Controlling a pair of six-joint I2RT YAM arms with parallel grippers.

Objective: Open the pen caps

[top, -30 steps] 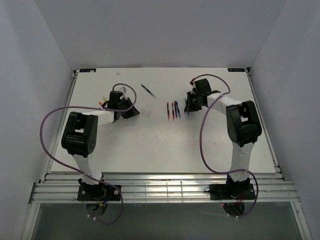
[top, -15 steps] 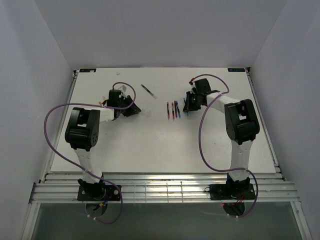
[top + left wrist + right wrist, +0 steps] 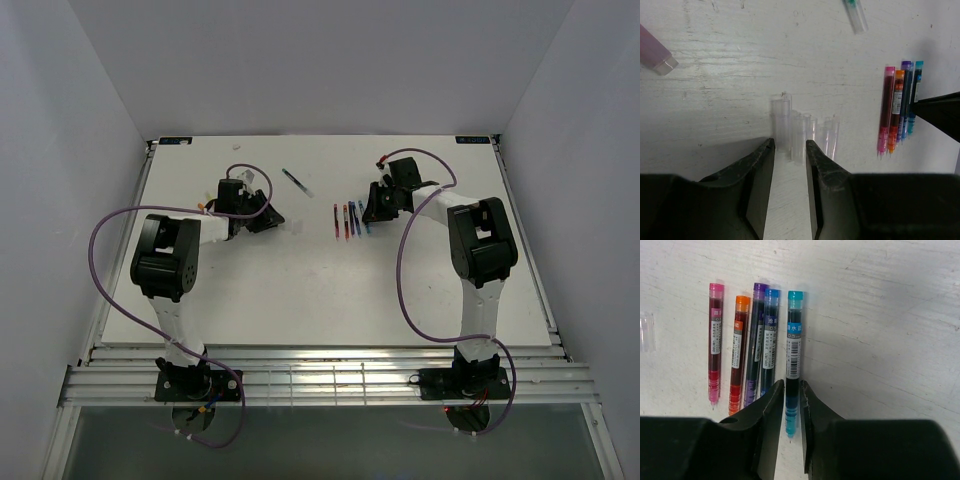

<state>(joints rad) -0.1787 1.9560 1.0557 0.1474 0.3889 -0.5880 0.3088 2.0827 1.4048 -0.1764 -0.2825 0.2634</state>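
White scuffed table (image 3: 320,290) carries a cluster of clear pen caps (image 3: 800,132) just at the spread, empty fingers of the left gripper (image 3: 789,150). Right gripper (image 3: 791,400) straddles the teal pen (image 3: 793,340), narrowly parted; whether it pinches, I cannot tell.

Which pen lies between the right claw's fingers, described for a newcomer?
On the white table, five pens lie side by side in front of the right claw. Take the outermost one on the right in the right wrist view, beside the blue pen: the turquoise pen, the only one with a turquoise end and ink.
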